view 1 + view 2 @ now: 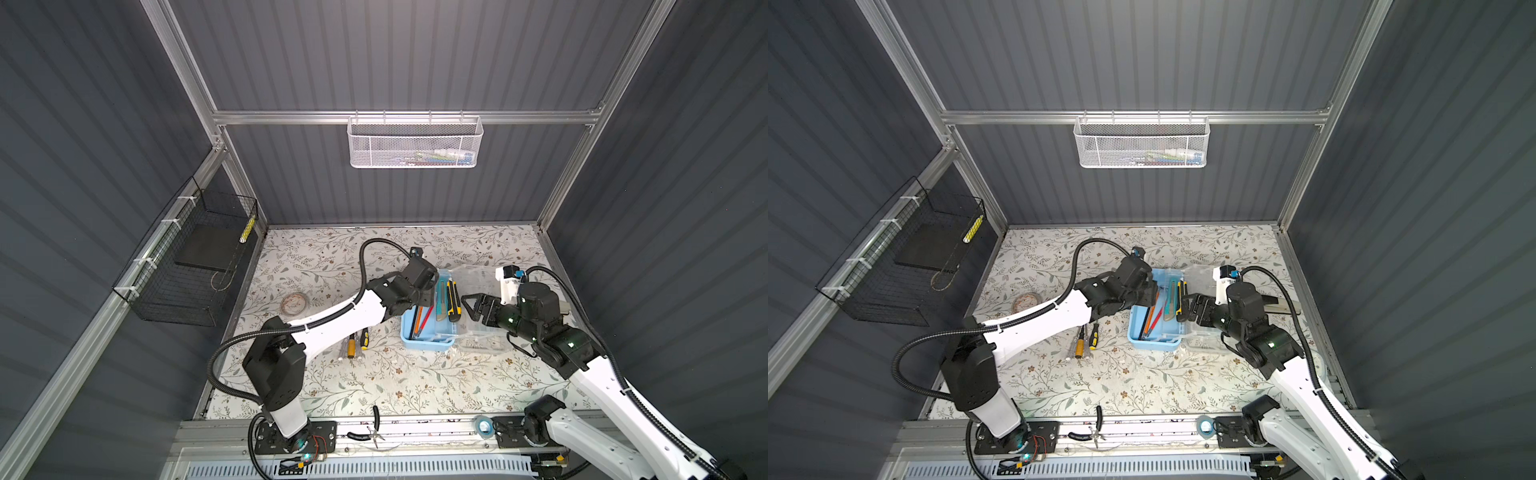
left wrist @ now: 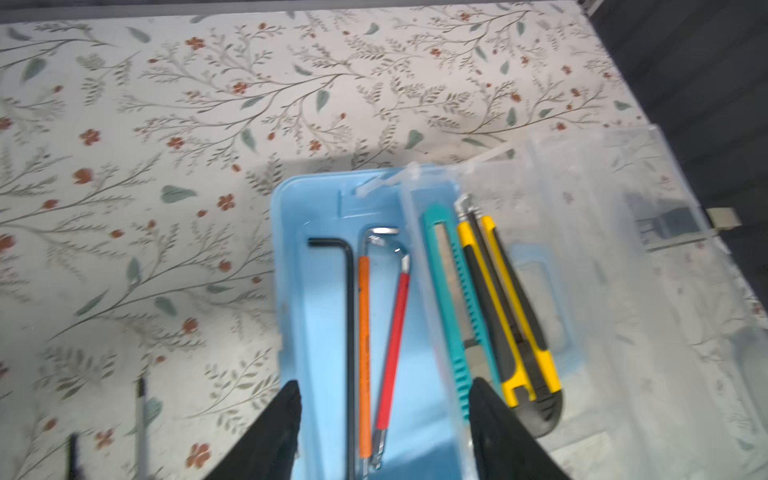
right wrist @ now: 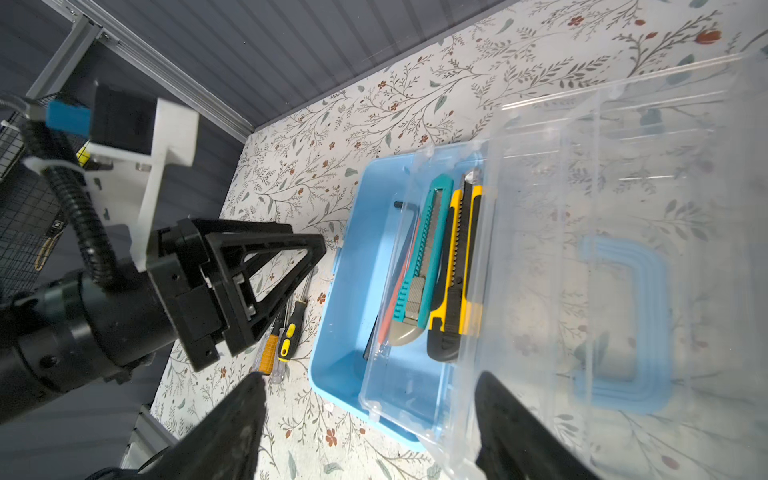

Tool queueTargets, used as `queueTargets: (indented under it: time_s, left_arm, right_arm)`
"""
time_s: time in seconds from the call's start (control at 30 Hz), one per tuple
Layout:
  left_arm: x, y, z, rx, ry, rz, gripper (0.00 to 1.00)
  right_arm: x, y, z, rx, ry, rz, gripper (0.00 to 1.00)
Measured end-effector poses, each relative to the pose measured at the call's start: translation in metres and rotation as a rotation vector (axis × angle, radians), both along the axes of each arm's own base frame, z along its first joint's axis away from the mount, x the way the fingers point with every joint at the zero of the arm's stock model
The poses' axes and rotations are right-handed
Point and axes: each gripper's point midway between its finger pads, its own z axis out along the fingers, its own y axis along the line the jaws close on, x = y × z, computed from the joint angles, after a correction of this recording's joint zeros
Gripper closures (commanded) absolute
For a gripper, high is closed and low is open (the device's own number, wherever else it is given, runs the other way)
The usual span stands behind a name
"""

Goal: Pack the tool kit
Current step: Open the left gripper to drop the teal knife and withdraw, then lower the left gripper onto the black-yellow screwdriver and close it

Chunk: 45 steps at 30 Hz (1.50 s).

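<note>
The light-blue box (image 1: 428, 338) of the tool kit lies mid-table, its clear lid (image 3: 623, 249) swung open to the right. On its floor are black (image 2: 351, 311), orange (image 2: 364, 353) and red (image 2: 392, 353) hex keys. A clear inner tray holds the teal knife (image 2: 461, 299) and the yellow-black knife (image 2: 511, 316). My left gripper (image 2: 385, 384) hovers open over the box's left half with nothing between its fingers. My right gripper (image 3: 370, 376) is open above the box's near corner, by the lid. Screwdrivers (image 1: 355, 343) lie on the table left of the box.
A white mesh basket (image 1: 414, 143) hangs on the back wall and a black wire basket (image 1: 195, 266) on the left wall. A tape roll (image 1: 294, 302) lies at mid-left. Pliers (image 1: 376, 428) and a small blue roll (image 1: 483, 426) rest on the front rail.
</note>
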Motion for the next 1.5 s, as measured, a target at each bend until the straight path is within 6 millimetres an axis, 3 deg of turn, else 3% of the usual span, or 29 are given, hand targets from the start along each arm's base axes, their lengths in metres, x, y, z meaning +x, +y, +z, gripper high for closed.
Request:
queueTargets:
  time_s: [0.23,0.37,0.67,0.97,1.5]
  left_arm:
    - [-0.019,0.084,-0.047,0.126,0.105,0.131,0.44]
    - [-0.028,0.109,-0.067,0.166,0.158,0.186,0.47]
    - [-0.043,0.124,-0.090,0.204,0.226,0.226,0.56]
    - [-0.061,0.138,-0.124,0.246,0.312,0.256,0.58]
    - [-0.065,0.140,-0.153,0.244,0.359,0.285,0.63]
  right_arm:
    - [0.000,0.011,-0.015,-0.008,0.057,0.043,0.22]
    - [0.001,0.019,-0.020,-0.005,0.077,0.061,0.22]
    - [0.000,0.023,-0.021,0.002,0.082,0.070,0.23]
    - [0.000,0.023,-0.026,0.000,0.088,0.070,0.23]
    - [0.003,0.025,-0.038,-0.008,0.111,0.068,0.23]
